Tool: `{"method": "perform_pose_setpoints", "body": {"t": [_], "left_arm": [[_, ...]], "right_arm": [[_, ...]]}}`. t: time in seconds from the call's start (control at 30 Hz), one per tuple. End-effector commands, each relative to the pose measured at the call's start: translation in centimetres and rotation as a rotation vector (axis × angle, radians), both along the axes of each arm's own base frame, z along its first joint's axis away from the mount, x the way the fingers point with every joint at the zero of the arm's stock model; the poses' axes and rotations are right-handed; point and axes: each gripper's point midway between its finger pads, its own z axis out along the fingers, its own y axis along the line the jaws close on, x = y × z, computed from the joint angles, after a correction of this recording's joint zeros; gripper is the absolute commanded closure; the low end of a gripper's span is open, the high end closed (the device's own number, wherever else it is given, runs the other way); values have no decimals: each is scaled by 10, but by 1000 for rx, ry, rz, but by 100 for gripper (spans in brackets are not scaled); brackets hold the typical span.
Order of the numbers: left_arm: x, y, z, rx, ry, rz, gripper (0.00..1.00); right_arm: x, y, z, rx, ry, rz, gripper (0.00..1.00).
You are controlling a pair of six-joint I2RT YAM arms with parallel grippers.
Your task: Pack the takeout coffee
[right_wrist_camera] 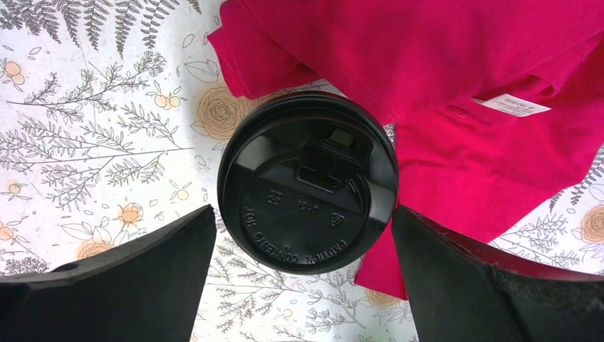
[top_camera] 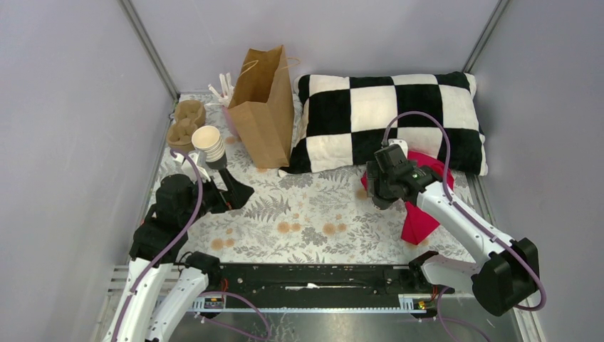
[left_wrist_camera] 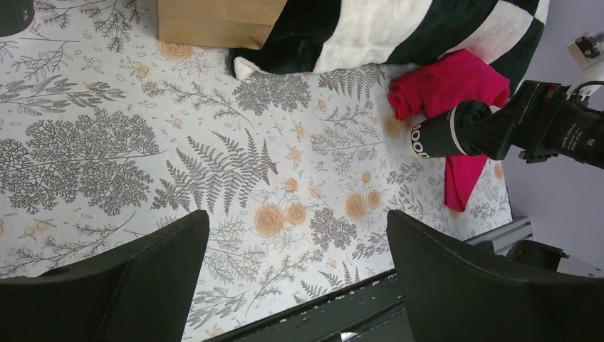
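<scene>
The takeout coffee (right_wrist_camera: pixel 308 192), a black cup with a round black sip lid, stands upright on the floral tablecloth at the edge of a red cloth (right_wrist_camera: pixel 456 78). My right gripper (right_wrist_camera: pixel 304 214) is open, straight above the cup, with one finger on each side of the lid and close to its rim. In the left wrist view the cup (left_wrist_camera: pixel 433 135) shows under the right gripper (left_wrist_camera: pixel 491 132). In the top view the right gripper (top_camera: pixel 379 194) hides the cup. My left gripper (top_camera: pixel 238 194) is open and empty over the cloth at the left, and shows in its own wrist view (left_wrist_camera: pixel 292 217).
An open brown paper bag (top_camera: pixel 263 107) stands at the back. To its left are a stack of lidless cups (top_camera: pixel 208 142) and a cardboard cup carrier (top_camera: pixel 186 122). A black-and-white checked pillow (top_camera: pixel 392 117) lies at the back right, and the red cloth (top_camera: pixel 420 221) lies in front of it.
</scene>
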Motion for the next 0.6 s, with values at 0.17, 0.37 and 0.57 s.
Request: {"method": "perform_pose_setpoints", "body": {"t": [0.17, 0.37, 0.57], "left_arm": [[6, -3, 6, -2, -34, -16, 1], [7, -2, 6, -1, -34, -7, 1], [9, 0, 5, 3, -29, 11, 1]], "right_arm": [[9, -6, 47, -18, -74, -1, 0], [12, 11, 74, 61, -127, 84, 0], [12, 62, 87, 294, -126, 216, 0]]}}
